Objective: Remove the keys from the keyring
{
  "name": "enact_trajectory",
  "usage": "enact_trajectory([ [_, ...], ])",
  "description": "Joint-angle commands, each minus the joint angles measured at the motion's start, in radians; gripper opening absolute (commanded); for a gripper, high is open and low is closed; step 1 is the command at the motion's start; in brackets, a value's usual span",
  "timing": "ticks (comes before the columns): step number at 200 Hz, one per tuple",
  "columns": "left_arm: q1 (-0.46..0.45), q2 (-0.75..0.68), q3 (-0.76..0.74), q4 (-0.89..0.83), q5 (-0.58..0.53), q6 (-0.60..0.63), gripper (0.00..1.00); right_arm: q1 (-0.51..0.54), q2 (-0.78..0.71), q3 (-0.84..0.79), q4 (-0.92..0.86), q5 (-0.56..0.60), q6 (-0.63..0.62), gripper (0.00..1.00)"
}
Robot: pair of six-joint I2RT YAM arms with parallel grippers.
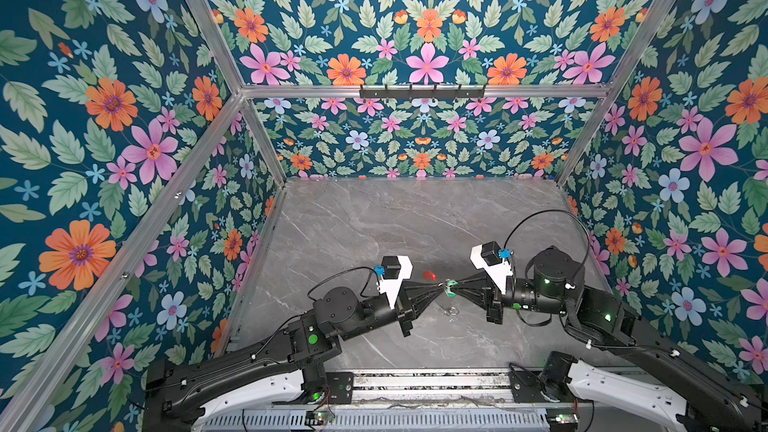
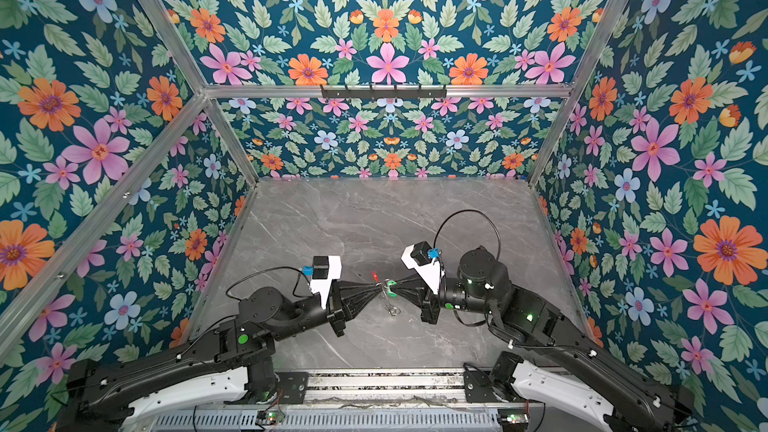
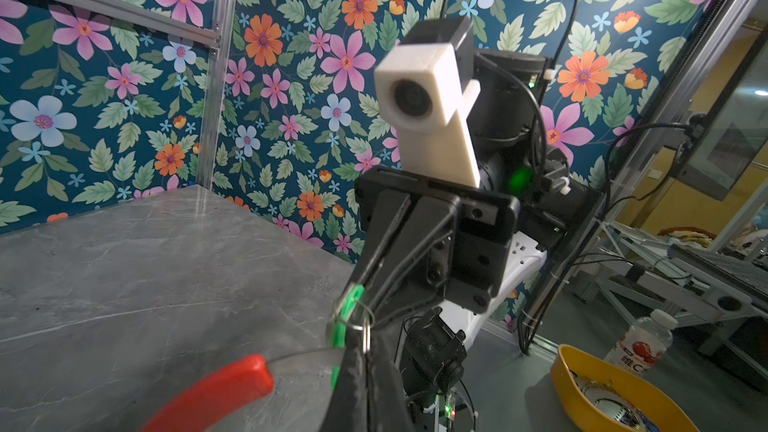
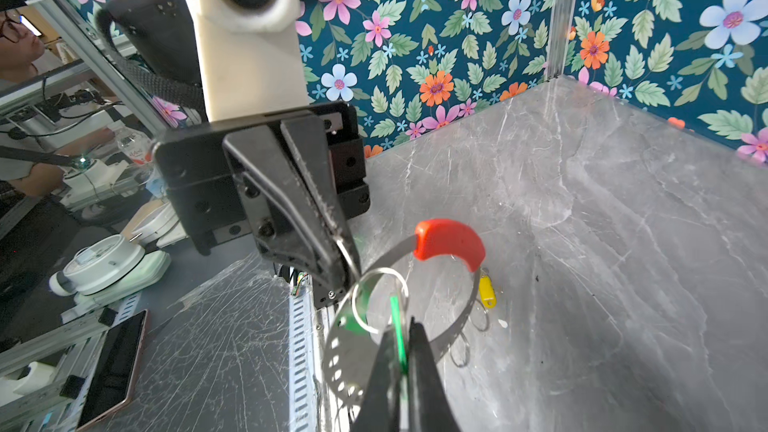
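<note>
Both grippers meet tip to tip above the table's middle. The keyring, a grey metal hoop (image 4: 467,317) with a red sleeve (image 4: 451,243) (image 1: 429,275) (image 3: 216,392), hangs between them. My left gripper (image 1: 436,284) (image 3: 365,344) is shut on a silver split ring. My right gripper (image 1: 456,284) (image 4: 402,326) is shut on the green key (image 4: 397,313) (image 1: 449,288) (image 3: 345,317), whose silver split ring (image 4: 380,299) still loops round the hoop. The yellow key (image 4: 487,290) lies on the table under the hoop with its own split ring (image 4: 480,317).
A loose silver ring (image 4: 459,351) lies on the grey marble table (image 1: 374,222) near the yellow key. Floral walls close three sides, with a black hook rack (image 1: 422,91) on the back rail. Outside the cell stand a yellow bowl (image 3: 602,392) and a bottle (image 3: 640,342).
</note>
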Motion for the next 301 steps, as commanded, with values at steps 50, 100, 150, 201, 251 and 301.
enact_trajectory([
  [50, 0.001, -0.030, -0.022, 0.059, 0.119, -0.005, 0.00, -0.013, 0.030, 0.039, -0.040, -0.016, -0.055, 0.00],
  [100, 0.002, -0.037, -0.054, 0.157, 0.196, -0.058, 0.00, -0.020, 0.054, 0.049, -0.046, -0.034, -0.065, 0.00],
  [150, 0.001, -0.037, -0.062, 0.230, 0.228, -0.104, 0.00, -0.021, 0.078, 0.053, -0.038, -0.058, -0.069, 0.00],
  [201, 0.001, -0.035, -0.075, 0.299, 0.235, -0.137, 0.00, -0.021, 0.089, 0.043, -0.019, -0.076, -0.068, 0.00],
  [251, 0.002, -0.018, -0.081, 0.349, 0.238, -0.167, 0.00, -0.021, 0.093, 0.036, -0.009, -0.089, -0.071, 0.00],
  [301, 0.002, -0.021, -0.097, 0.396, 0.195, -0.167, 0.00, -0.008, 0.075, -0.017, 0.051, -0.110, -0.047, 0.00],
])
